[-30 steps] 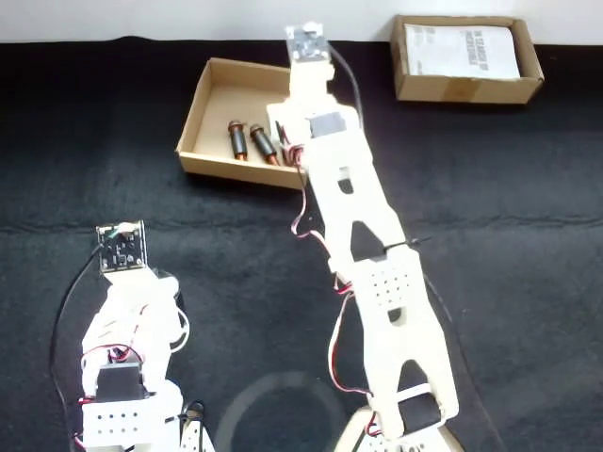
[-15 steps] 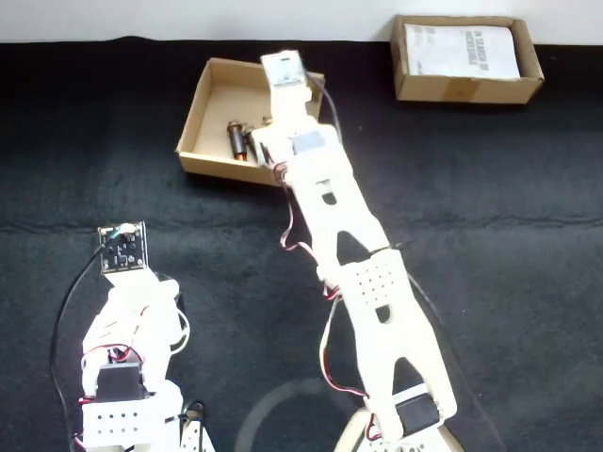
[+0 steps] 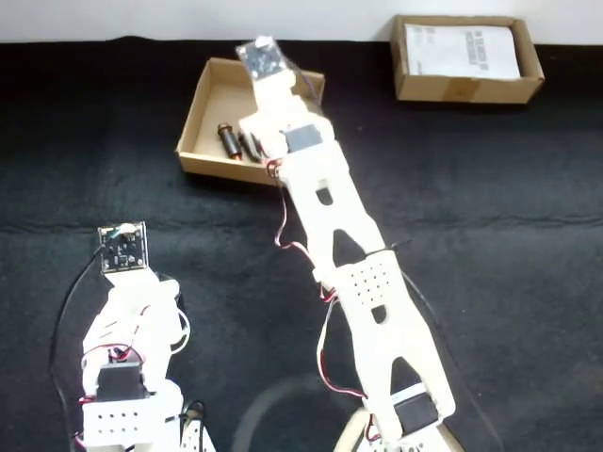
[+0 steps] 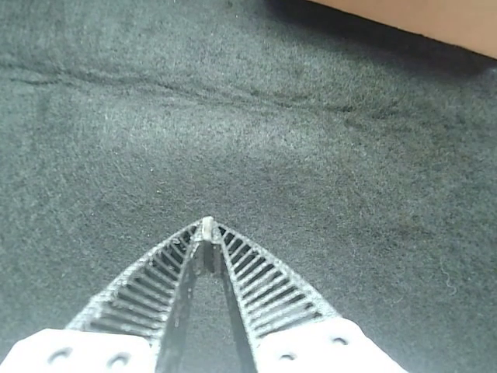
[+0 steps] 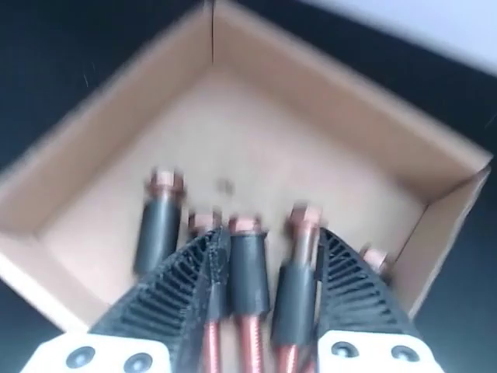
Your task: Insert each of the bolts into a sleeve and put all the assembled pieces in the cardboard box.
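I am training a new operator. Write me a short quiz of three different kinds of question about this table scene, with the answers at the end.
1. Short answer: what lies in the brown cardboard box at the far right corner of the table?
2. Choose one: the right gripper is over A) the open cardboard box that holds copper bolts in black sleeves; B) a blue plastic bin; C) a metal tray.
3. True or false: the left gripper is shut over the black cloth and holds nothing.
Key: 1, a white printed paper sheet; 2, A; 3, true.
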Controlling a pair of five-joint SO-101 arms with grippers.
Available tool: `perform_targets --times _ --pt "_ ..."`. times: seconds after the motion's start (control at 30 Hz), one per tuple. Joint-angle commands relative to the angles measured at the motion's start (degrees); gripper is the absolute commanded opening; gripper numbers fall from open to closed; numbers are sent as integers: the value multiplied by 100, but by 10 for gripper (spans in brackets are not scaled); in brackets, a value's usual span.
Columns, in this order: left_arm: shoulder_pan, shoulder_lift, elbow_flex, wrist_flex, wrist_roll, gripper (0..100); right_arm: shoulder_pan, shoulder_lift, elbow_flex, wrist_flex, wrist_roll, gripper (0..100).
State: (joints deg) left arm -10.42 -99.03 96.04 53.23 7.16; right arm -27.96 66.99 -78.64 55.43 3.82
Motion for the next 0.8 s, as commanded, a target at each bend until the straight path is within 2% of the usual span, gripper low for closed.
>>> perform_targets --times 0.0,0.13,0.33,0.43,0.77 --pt "-48 4 136 -18 18 9 -13 -136 -1121 268 53 167" --pt "-48 4 136 -18 18 9 -57 -180 -2369 1349 35 167" --pt "-48 13 136 -97 18 9 -84 -1560 -2299 3741 26 167" --pt "-48 13 136 -88 18 9 -171 -2237 -2299 4611 26 167" --pt "-48 13 136 -62 18 9 48 -4523 -2246 4585 -457 166"
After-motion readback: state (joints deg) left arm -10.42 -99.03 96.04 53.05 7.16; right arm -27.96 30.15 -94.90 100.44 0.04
